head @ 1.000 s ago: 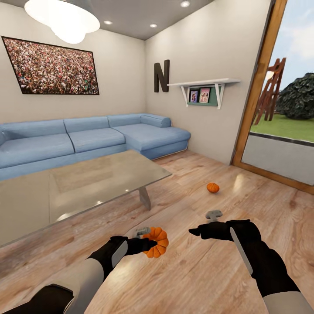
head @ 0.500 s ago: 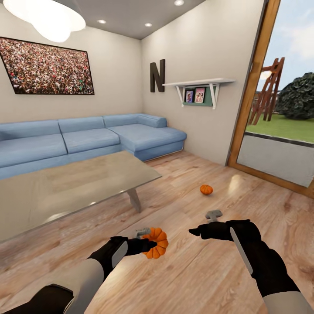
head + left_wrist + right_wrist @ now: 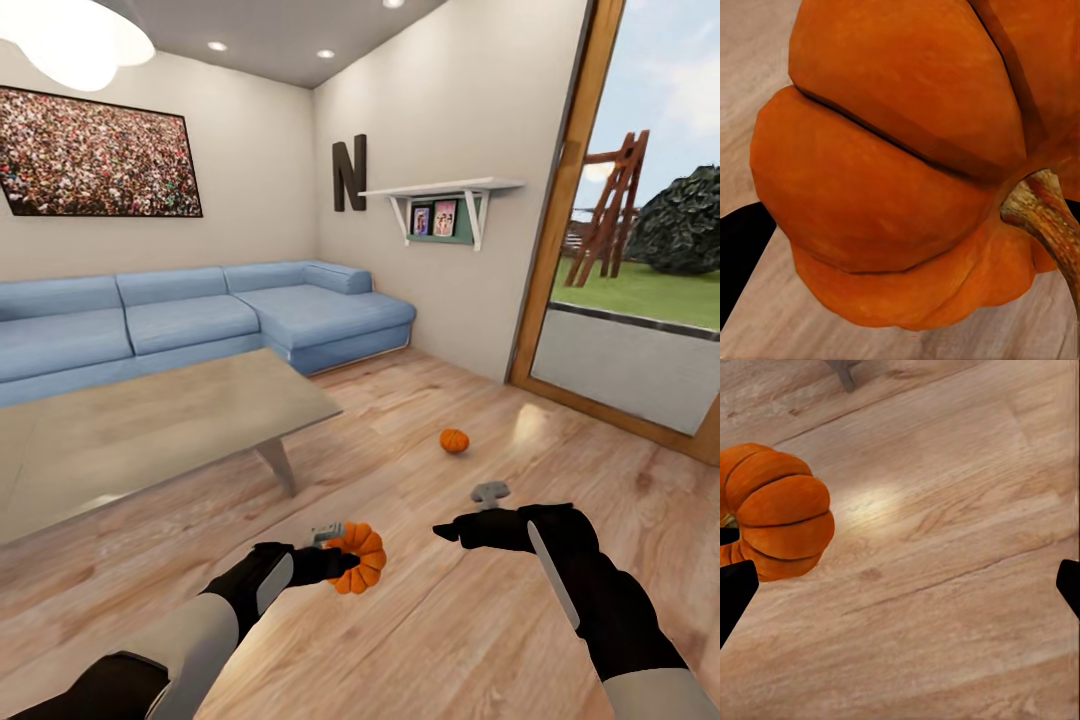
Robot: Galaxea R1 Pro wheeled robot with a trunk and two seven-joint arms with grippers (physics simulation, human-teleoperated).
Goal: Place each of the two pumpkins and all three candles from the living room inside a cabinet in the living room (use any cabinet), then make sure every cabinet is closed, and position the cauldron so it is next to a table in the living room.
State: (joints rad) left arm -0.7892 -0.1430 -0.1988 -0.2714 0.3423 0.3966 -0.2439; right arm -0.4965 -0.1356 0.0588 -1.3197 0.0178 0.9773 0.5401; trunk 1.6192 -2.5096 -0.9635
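My left gripper [image 3: 340,563] is shut on a bright-orange ribbed pumpkin [image 3: 364,556], held low over the wood floor. Up close in the left wrist view, this pumpkin [image 3: 892,165] shows its brown stem [image 3: 1042,214]. My right gripper [image 3: 447,531] hangs open beside it, a hand's width to the right, with nothing between its fingers. In the right wrist view the held pumpkin [image 3: 780,514] sits beside one black fingertip [image 3: 735,592]. A second small pumpkin [image 3: 454,440] lies on the floor farther ahead. The glass-topped table [image 3: 150,425] stands at the left.
A blue corner sofa [image 3: 200,320] runs along the back wall behind the table. A white wall shelf [image 3: 440,190] with photos hangs on the right wall. A wood-framed glass door [image 3: 640,360] fills the right side. Open plank floor lies ahead.
The whole room has slid left in the picture, so the camera has turned right. Both arms keep the same pose, and the left gripper still holds the pumpkin.
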